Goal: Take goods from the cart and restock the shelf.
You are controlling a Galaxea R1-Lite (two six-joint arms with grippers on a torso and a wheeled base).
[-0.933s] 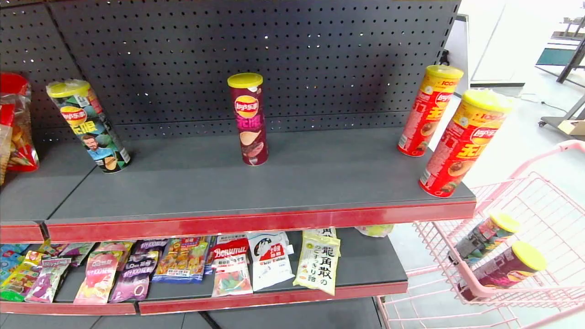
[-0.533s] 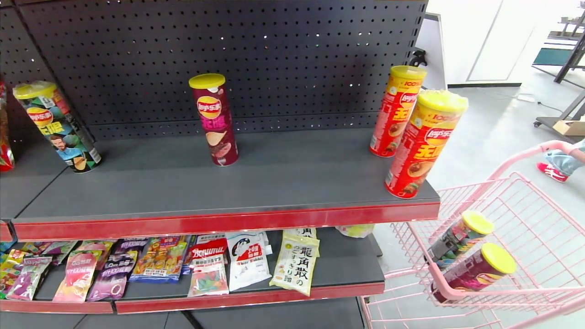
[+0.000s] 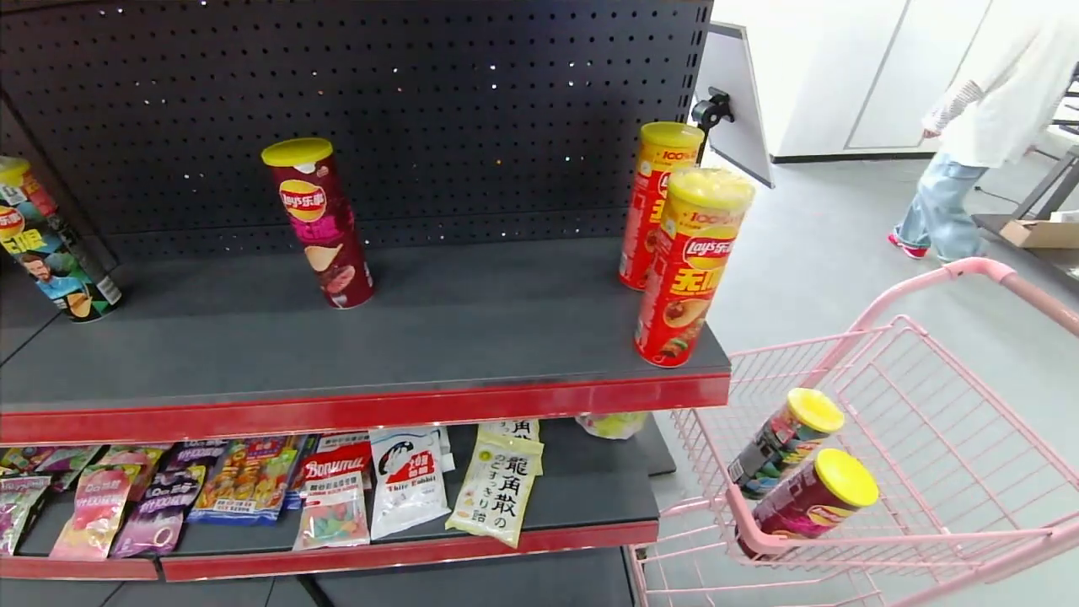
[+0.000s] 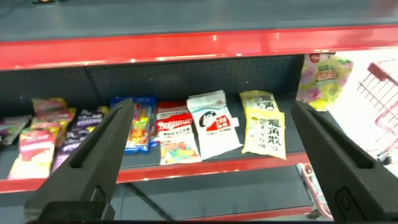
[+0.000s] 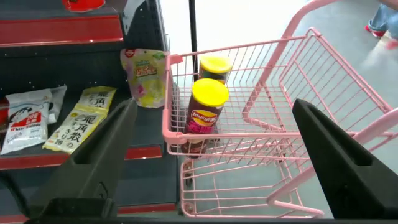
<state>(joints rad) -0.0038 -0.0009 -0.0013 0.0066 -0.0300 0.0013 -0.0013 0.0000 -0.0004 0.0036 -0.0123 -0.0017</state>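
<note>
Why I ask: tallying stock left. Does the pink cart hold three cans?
No, the pink cart holds two: a maroon can and a dark patterned can, both yellow-lidded.

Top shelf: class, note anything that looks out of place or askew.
The front red can stands at the top shelf's right front corner, close to both edges, where a knock could tip it off.
</note>
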